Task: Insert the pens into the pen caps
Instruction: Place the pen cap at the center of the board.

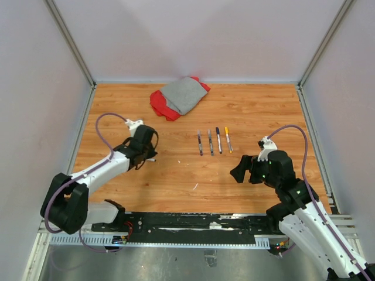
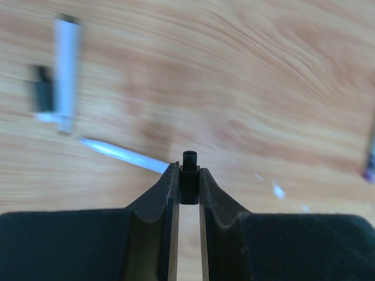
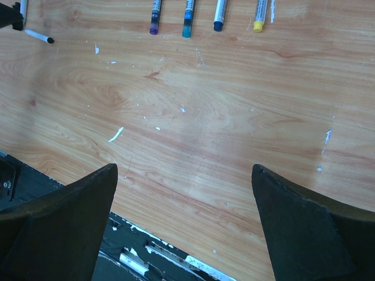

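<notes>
My left gripper [image 2: 188, 168] is shut on a small black pen cap [image 2: 188, 157], whose end pokes out past the fingertips above the wood. A blurred white pen [image 2: 66, 70] lies up to the left with another black cap [image 2: 42, 96] beside it. A thin white stick [image 2: 123, 154] runs toward the fingers. In the top view the left gripper [image 1: 147, 153] sits at the left of the table. Several pens [image 1: 214, 141] lie in a row at the centre. Their coloured ends [image 3: 187, 17] show at the top of the right wrist view. My right gripper [image 3: 183, 172] stands wide open over bare wood.
A red and grey cloth [image 1: 179, 96] lies at the back of the table. Small white scraps [image 3: 115, 135] dot the wood. The black rail [image 1: 193, 222] runs along the near edge. Grey walls enclose the table on three sides.
</notes>
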